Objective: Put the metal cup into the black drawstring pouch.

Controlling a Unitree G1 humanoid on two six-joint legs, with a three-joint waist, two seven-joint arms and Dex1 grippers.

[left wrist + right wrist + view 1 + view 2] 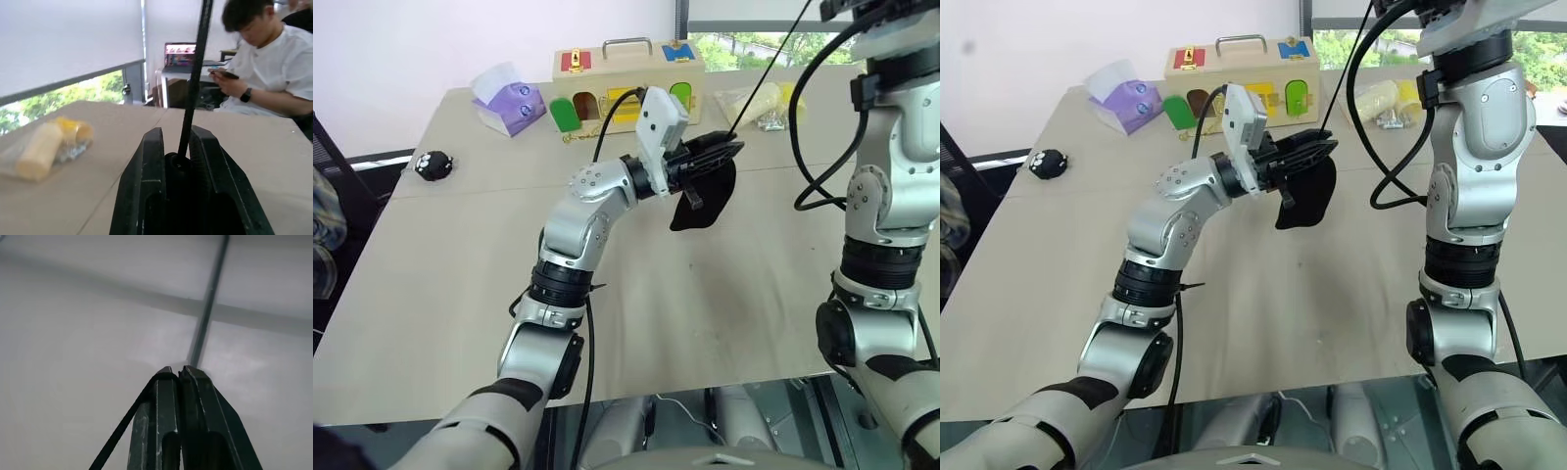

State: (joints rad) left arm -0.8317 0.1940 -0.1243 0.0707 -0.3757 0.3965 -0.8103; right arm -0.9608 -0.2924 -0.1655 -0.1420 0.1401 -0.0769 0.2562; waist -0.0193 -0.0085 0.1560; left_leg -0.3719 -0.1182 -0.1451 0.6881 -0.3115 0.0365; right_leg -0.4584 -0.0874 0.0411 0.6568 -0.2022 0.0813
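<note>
The black drawstring pouch [707, 199] hung above the table [460, 294], off its surface and toward twelve o'clock of the table's middle, its gathered neck pinched in the left gripper [717, 152]. From that neck a thin black cord [766, 70] ran taut up toward one o'clock. The right gripper [178, 374] was pressed together on the cord's far end, the cord running taut beside its fingers. The metal cup could not be made out; the pouch bulged low down, so it probably sat inside, though that is a guess.

The pouch looked soft and limp — it would sag and fold wherever it went unsupported, and the neck was the sound place to hold it. The cord was thin and likely slippery, best pinched squarely near its end. A steel cup would be stiff, smooth and light enough for the fabric.

The eye views showed the lower part of the pouch and a colourful wooden box [628, 83] behind it. The left wrist view showed a seated person [274, 73] and a yellow packet [46, 149].
</note>
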